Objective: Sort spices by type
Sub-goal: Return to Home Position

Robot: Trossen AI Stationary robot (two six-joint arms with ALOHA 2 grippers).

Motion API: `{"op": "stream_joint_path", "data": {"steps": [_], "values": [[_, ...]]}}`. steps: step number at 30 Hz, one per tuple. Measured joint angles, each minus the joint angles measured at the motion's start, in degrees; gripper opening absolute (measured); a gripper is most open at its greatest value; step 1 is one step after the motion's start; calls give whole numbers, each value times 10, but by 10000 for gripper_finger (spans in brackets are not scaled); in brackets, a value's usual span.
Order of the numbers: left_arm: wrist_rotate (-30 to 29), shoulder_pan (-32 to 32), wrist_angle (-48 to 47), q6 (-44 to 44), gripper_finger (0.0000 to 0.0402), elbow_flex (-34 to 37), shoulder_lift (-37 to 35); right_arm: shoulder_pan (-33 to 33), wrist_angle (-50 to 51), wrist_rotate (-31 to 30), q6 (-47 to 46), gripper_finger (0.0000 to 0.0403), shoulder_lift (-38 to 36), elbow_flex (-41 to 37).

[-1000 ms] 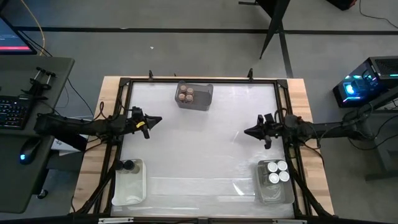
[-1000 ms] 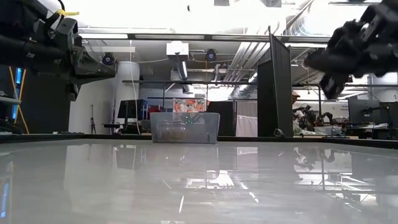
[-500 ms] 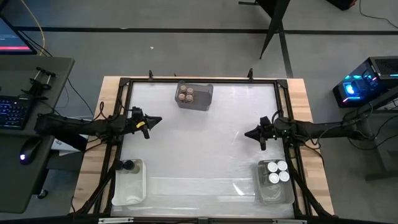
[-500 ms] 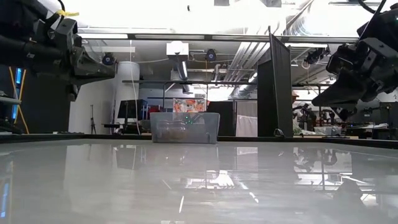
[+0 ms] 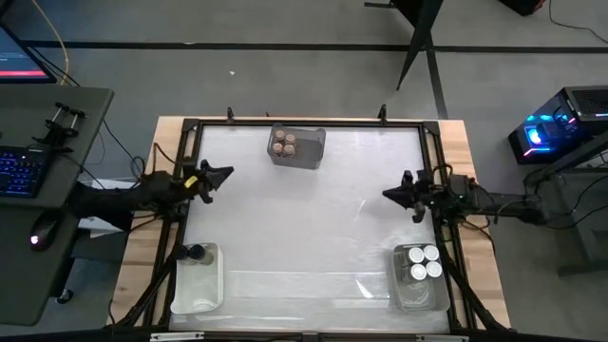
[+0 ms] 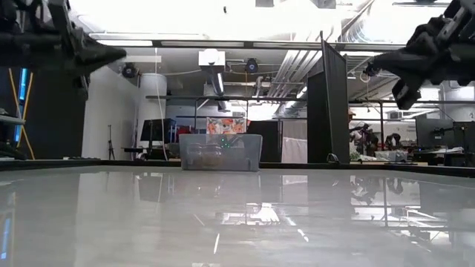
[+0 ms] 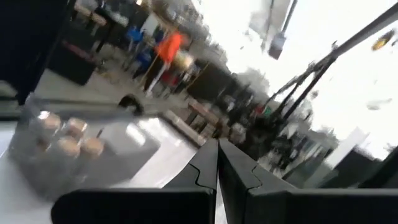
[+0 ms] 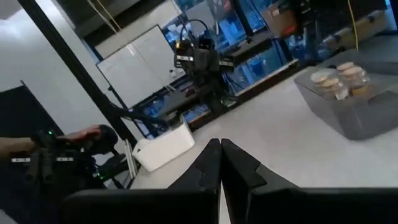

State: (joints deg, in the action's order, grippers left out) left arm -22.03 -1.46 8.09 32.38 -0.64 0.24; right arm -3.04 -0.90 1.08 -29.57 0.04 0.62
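White surface [image 5: 313,223] is lying in a grey-floored lab. Four cork-topped jars [image 5: 283,143] are sitting in the grey bin [image 5: 313,150] at the far edge, at least three white-lidded jars [image 5: 425,261] in the right clear bin [image 5: 418,296], and two dark-lidded jars [image 5: 196,253] in the left white bin [image 5: 198,290]. Left gripper [image 5: 230,171] and right gripper [image 5: 386,195] are hovering apart, fingers pressed together.

Left wrist view is smeared: grey bin [image 7: 127,148] and brown-topped jars [image 7: 65,140] are soft blobs, count unclear, room behind unreadable. Low view: jars in that bin show only as murky shapes through its wall; left pincer [image 6: 115,53] runs off the frame edge, right pincer [image 6: 371,68] likewise. Right wrist view: same bin cut off at the edge. High view: white-lidded jars [image 5: 423,263] and dark-lidded jars [image 5: 196,253] too small to read labels or contents.
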Motion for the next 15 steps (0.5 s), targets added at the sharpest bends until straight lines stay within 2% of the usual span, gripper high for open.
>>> {"op": "stream_joint_path", "data": {"steps": [4, 15], "values": [[-1, 2, 24, 0, 0, 0, -1, -4, -34, -1, 0, 1, 0, -1], [-7, -17, 4, 0, 0, 0, 0, 0, -13, -2, 0, 1, 7, -1]]}}
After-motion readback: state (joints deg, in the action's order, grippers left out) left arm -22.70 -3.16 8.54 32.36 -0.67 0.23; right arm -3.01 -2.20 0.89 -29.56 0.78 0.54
